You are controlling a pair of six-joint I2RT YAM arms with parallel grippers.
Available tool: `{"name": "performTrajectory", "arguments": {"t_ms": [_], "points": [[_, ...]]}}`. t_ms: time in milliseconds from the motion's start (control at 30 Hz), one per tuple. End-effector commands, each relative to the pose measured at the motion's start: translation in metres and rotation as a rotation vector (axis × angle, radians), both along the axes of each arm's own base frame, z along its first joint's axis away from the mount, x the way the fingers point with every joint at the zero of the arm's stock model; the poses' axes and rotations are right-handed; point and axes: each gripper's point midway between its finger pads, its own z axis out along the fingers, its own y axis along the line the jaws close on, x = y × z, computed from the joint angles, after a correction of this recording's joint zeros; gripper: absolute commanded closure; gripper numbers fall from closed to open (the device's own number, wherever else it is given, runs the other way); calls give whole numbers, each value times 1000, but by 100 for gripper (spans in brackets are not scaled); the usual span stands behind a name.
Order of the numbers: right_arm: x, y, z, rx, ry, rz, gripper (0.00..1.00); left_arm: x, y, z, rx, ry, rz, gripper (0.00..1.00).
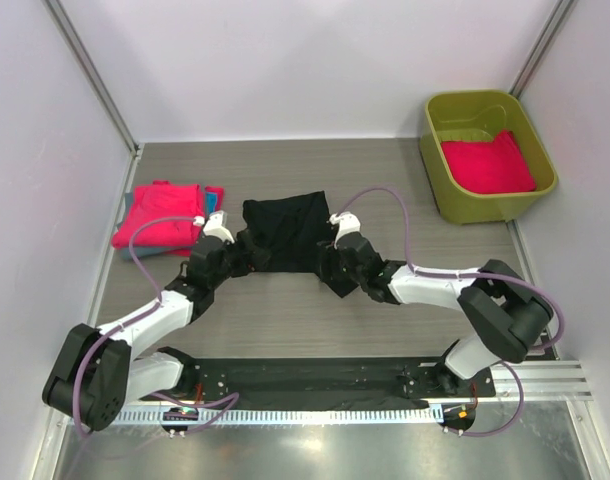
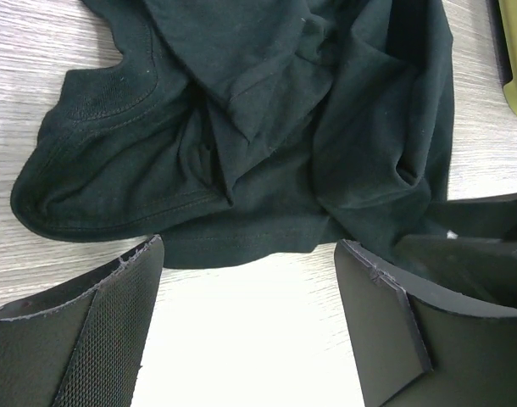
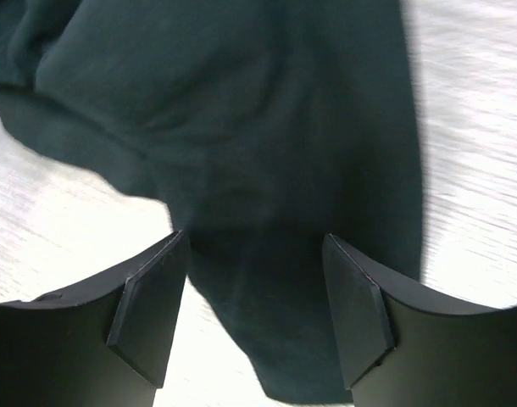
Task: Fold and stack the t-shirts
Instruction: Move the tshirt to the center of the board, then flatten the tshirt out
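Our left gripper [image 2: 248,254] and right gripper [image 3: 254,242] both gape; we should pinch the black t-shirt [image 2: 326,127] just ahead, evenly.

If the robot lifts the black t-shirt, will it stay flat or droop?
Probably droop: the black t-shirt lies in soft bunched folds, so it would likely sag from wherever it's pinched. Pushed, it would probably crumple rather than slide whole. It looks thin, so likely light.

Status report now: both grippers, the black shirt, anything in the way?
Left gripper open, just short of black t-shirt. Right gripper open, cloth between its fingers. Shirt rumpled, not folded. Pink stack aside, not in the way.
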Motion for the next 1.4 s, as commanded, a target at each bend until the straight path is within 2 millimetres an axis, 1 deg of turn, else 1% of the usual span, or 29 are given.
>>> {"name": "performTrajectory", "arguments": {"t_ms": [0, 33, 167, 233, 267, 300, 367, 400, 433, 500, 533, 567, 600, 667, 700, 733, 767, 800, 833, 867, 933, 1000, 1067, 1100, 1133, 1233, 1267, 1300, 1367], "points": [[10, 28, 18, 77, -50, 40, 30, 9, -3, 19, -14, -47, 1, 18], [10, 30, 12, 69, -34, 45, 30, 8, -3, 19, -12, -45, 2, 17], [0, 43, 13, 76, -43, 99, 31, 9, -4, 18, -18, -31, 2, 18], [0, 44, 10, 52, -41, 101, 31, 9, -5, 16, -17, -18, -2, 18], [0, 42, 1, 25, -18, 97, 31, 9, -6, 16, -17, -15, -3, 18], [3, 43, 2, 16, -19, 89, 31, 9, -6, 15, -18, -11, -4, 18], [8, 40, -8, -36, 3, 58, 35, 9, -6, 13, -16, -9, -8, 18], [10, 39, -10, -48, 11, 50, 41, 9, -6, 14, -16, -9, -6, 18], [12, 39, -12, -58, 14, 45, 62, 8, -6, 11, -12, -1, -6, 17], [14, 38, -5, -46, 4, 29, 80, 8, -9, 10, -15, 9, -20, 18], [14, 38, -1, -35, -8, 26, 95, 7, -10, 5, -12, 29, -29, 18], [13, 35, 2, -14, -16, 5, 99, 9, -13, 7, -11, 30, -38, 18], [14, 33, 21, 34, -55, -5, 99, 9, -13, 3, -3, 49, -40, 18], [12, 22, 30, 120, -79, -34, 99, 8, -10, -11, 33, 103, -31, 20], [12, 18, 35, 163, -82, -33, 99, 11, -11, -9, 44, 105, -34, 21], [18, 7, 45, 205, -101, -67, 99, 9, -10, -15, 57, 132, -40, 26], [20, -1, 42, 224, -92, -92, 99, 9, -12, -21, 68, 153, -51, 28], [21, -4, 41, 237, -76, -95, 99, 10, -16, -20, 71, 151, -70, 29], [23, -7, 33, 234, -48, -99, 99, 10, -20, -22, 74, 159, -89, 29], [30, -13, 32, 243, -35, -116, 99, 9, -23, -24, 84, 171, -103, 29], [27, -7, 22, 271, 21, -80, 99, 11, -25, -34, 121, 211, -109, 29], [31, -5, 24, 299, 31, -80, 99, 8, -21, -50, 170, 267, -93, 29], [35, -14, 26, 316, 28, -107, 99, 13, -18, -51, 196, 278, -69, 28], [35, -17, 26, 333, 31, -125, 99, 11, -14, -55, 213, 299, -60, 27], [33, -17, 28, 356, 39, -111, 99, 13, -10, -54, 229, 293, -34, 26], [40, -39, 25, 391, 48, -202, 99, 15, -4, -48, 229, 273, 2, 21], [40, -45, 19, 395, 65, -228, 99, 15, -1, -48, 235, 271, 17, 21], [46, -59, 14, 399, 78, -277, 99, 15, 2, -47, 244, 264, 34, 20], [48, -70, 5, 417, 107, -330, 96, 16, 8, -42, 250, 247, 61, 20]]}}
